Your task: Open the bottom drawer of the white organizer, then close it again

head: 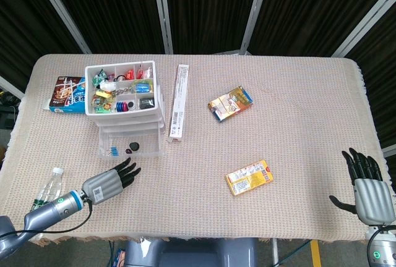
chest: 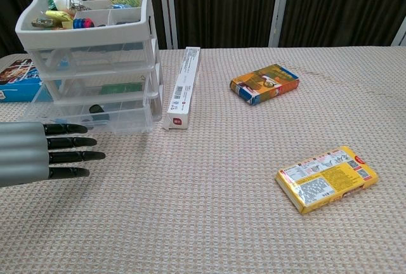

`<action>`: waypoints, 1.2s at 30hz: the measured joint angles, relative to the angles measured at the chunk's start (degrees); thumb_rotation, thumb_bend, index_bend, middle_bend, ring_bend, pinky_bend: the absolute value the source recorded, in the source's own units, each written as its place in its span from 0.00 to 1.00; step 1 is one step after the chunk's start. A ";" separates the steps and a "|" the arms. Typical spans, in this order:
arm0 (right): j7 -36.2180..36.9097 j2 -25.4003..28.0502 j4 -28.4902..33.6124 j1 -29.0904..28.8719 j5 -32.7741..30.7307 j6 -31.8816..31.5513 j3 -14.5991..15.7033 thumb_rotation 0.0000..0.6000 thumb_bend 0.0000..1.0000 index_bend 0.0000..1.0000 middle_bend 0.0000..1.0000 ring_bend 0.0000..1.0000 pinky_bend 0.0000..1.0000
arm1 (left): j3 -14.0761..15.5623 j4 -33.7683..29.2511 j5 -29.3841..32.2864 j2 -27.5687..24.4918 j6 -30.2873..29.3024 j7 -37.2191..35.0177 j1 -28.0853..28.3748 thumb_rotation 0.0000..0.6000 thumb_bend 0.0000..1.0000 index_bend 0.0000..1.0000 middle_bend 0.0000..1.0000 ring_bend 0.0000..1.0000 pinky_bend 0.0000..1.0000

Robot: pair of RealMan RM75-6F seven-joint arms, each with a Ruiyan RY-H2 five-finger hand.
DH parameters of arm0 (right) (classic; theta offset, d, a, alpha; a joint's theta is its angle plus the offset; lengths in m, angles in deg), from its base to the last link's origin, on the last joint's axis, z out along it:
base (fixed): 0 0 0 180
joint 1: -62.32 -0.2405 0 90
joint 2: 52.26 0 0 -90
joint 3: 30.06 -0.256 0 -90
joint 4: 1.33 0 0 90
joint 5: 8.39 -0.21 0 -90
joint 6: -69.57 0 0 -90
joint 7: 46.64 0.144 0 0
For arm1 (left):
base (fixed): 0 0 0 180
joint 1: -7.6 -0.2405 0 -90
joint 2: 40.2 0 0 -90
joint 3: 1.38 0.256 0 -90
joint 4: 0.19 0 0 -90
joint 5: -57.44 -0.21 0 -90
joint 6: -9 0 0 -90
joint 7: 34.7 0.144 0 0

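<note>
The white organizer stands at the table's far left, with a tray of small items on top. Its clear bottom drawer is pulled partway out and shows a black cap and a blue clip inside; in the chest view the drawer juts slightly past the ones above. My left hand lies low in front of the drawer with its fingers stretched out flat and holding nothing. I cannot tell whether it touches the drawer front. My right hand hovers open at the near right corner, far from the organizer.
A long white box lies right beside the organizer. An orange snack pack and a yellow pack lie mid-table. A blue snack bag sits left of the organizer, and a water bottle lies beside my left forearm.
</note>
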 measured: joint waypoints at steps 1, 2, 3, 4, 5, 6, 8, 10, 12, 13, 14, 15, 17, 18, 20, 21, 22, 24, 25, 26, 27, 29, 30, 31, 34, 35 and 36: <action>0.01 0.00 0.00 0.00 -0.03 0.01 -0.01 1.00 0.00 0.04 0.00 0.00 0.00 | -0.21 0.14 0.13 0.26 0.46 0.36 0.15 1.00 1.00 0.15 0.00 0.00 0.06; 0.03 0.01 0.00 0.00 -0.05 0.04 -0.01 1.00 0.00 0.04 0.00 0.00 0.00 | -0.43 0.27 0.30 0.52 0.88 0.65 0.28 1.00 1.00 0.15 0.00 0.00 0.06; 0.04 0.02 0.01 -0.01 -0.07 0.07 -0.01 1.00 0.00 0.04 0.00 0.00 0.00 | -0.74 0.46 0.64 0.82 1.33 0.98 0.40 1.00 1.00 0.15 0.00 0.00 0.06; 0.04 0.03 0.01 -0.01 -0.08 0.09 -0.01 1.00 0.00 0.04 0.00 0.00 0.00 | -0.97 0.59 0.90 1.00 1.56 1.14 0.46 1.00 1.00 0.14 0.00 0.00 0.06; 0.06 0.04 0.01 -0.02 -0.08 0.10 -0.01 1.00 0.00 0.04 0.00 0.00 0.00 | -1.19 0.73 1.16 1.16 1.73 1.31 0.48 1.00 1.00 0.14 0.00 0.00 0.06; 0.08 0.07 0.00 -0.02 -0.08 0.11 -0.02 1.00 0.00 0.04 0.00 0.00 0.00 | -1.50 0.93 1.52 1.33 1.87 1.57 0.48 1.00 1.00 0.14 0.00 0.00 0.06; 0.13 0.06 -0.03 -0.04 -0.07 0.15 -0.01 1.00 0.00 0.04 0.00 0.00 0.00 | -1.91 1.17 2.02 1.49 1.97 1.93 0.42 1.00 1.00 0.14 0.00 0.00 0.06; 0.14 0.05 -0.05 -0.04 -0.05 0.14 -0.01 1.00 0.00 0.04 0.00 0.00 0.00 | -2.28 1.36 2.61 1.50 2.08 2.16 0.32 1.00 1.00 0.13 0.00 0.00 0.06; 0.14 0.05 -0.04 -0.04 -0.02 0.12 0.00 1.00 0.00 0.04 0.00 0.00 0.00 | -2.55 1.62 3.04 1.38 2.19 2.36 0.25 1.00 1.00 0.13 0.00 0.00 0.06; 0.13 0.05 -0.04 -0.03 -0.02 0.11 0.00 1.00 0.00 0.04 0.00 0.00 0.00 | -2.62 1.75 3.17 1.29 2.22 2.40 0.22 1.00 1.00 0.13 0.00 0.00 0.06; 0.11 0.04 -0.03 -0.02 -0.01 0.09 0.01 1.00 0.00 0.04 0.00 0.00 0.00 | -2.67 1.87 3.30 1.20 2.24 2.43 0.19 1.00 1.00 0.13 0.00 0.00 0.06; 0.11 0.04 -0.02 -0.02 -0.01 0.09 0.01 1.00 0.00 0.04 0.00 0.00 0.00 | -2.71 2.05 3.51 1.07 2.27 2.41 0.13 1.00 1.00 0.13 0.00 0.00 0.06; 0.05 0.03 0.02 -0.02 0.01 0.05 0.00 1.00 0.00 0.04 0.00 0.00 0.00 | -2.71 2.37 3.72 0.87 2.32 2.31 0.02 1.00 1.00 0.12 0.00 0.00 0.06; 0.04 0.03 0.02 -0.01 -0.01 0.05 0.00 1.00 0.00 0.04 0.00 0.00 0.00 | -2.66 2.52 3.77 0.76 2.33 2.27 -0.04 1.00 1.00 0.12 0.00 0.00 0.06; 0.00 0.01 0.04 0.00 0.00 0.05 0.02 1.00 0.00 0.04 0.00 0.00 0.00 | -2.56 2.81 3.75 0.61 2.29 2.21 -0.10 1.00 1.00 0.12 0.00 0.00 0.06; -0.03 0.00 0.06 0.00 0.00 0.06 0.02 1.00 0.00 0.04 0.00 0.00 0.00 | -2.50 3.11 3.73 0.52 2.21 2.11 -0.15 1.00 1.00 0.12 0.00 0.00 0.06; -0.06 -0.01 0.07 -0.01 -0.01 0.07 0.02 1.00 0.00 0.04 0.00 0.00 0.00 | -2.49 3.35 3.74 0.49 2.14 1.98 -0.19 1.00 1.00 0.12 0.00 0.00 0.06; -0.13 -0.02 0.09 -0.01 -0.02 0.07 0.02 1.00 0.00 0.04 0.00 0.00 0.00 | -2.61 3.97 4.01 0.54 2.07 1.61 -0.26 1.00 1.00 0.12 0.00 0.00 0.06; -0.17 -0.03 0.10 -0.01 -0.02 0.05 0.02 1.00 0.00 0.04 0.00 0.00 0.00 | -2.72 4.25 4.26 0.62 2.08 1.48 -0.28 1.00 1.00 0.12 0.00 0.00 0.06; -0.21 -0.03 0.10 0.00 -0.03 0.05 0.02 1.00 0.00 0.04 0.00 0.00 0.00 | -2.88 4.55 4.55 0.74 2.17 1.36 -0.28 1.00 1.00 0.12 0.00 0.00 0.06; -0.24 -0.03 0.09 0.00 -0.02 0.04 0.02 1.00 0.00 0.04 0.00 0.00 0.00 | -3.12 4.98 4.97 0.94 2.37 1.29 -0.26 1.00 1.00 0.12 0.00 0.00 0.06; -0.26 -0.04 0.06 0.01 0.02 -0.01 0.02 1.00 0.00 0.04 0.00 0.00 0.00 | -3.55 5.60 5.54 1.28 2.75 1.30 -0.15 1.00 1.00 0.12 0.00 0.00 0.06; -0.23 -0.04 0.05 0.01 0.03 -0.01 0.02 1.00 0.00 0.04 0.00 0.00 0.00 | -3.84 5.96 5.90 1.51 2.98 1.33 -0.05 1.00 1.00 0.12 0.00 0.00 0.06; -0.20 -0.03 0.04 0.02 0.03 -0.01 0.02 1.00 0.00 0.04 0.00 0.00 0.00 | -4.06 6.22 6.17 1.68 3.11 1.35 0.02 1.00 1.00 0.12 0.00 0.00 0.06; -0.16 -0.01 0.01 0.02 0.07 -0.01 0.04 1.00 0.00 0.04 0.00 0.00 0.00 | -4.81 7.00 7.22 2.25 3.49 1.32 0.20 1.00 1.00 0.12 0.00 0.00 0.06; -0.14 0.00 0.02 0.02 0.08 0.01 0.05 1.00 0.00 0.04 0.00 0.00 0.00 | -5.03 7.24 7.58 2.41 3.62 1.31 0.24 1.00 1.00 0.12 0.00 0.00 0.06; -0.12 0.01 0.02 0.02 0.07 0.02 0.06 1.00 0.00 0.04 0.00 0.00 0.00 | -5.29 7.51 8.10 2.63 3.82 1.27 0.28 1.00 1.00 0.12 0.00 0.00 0.06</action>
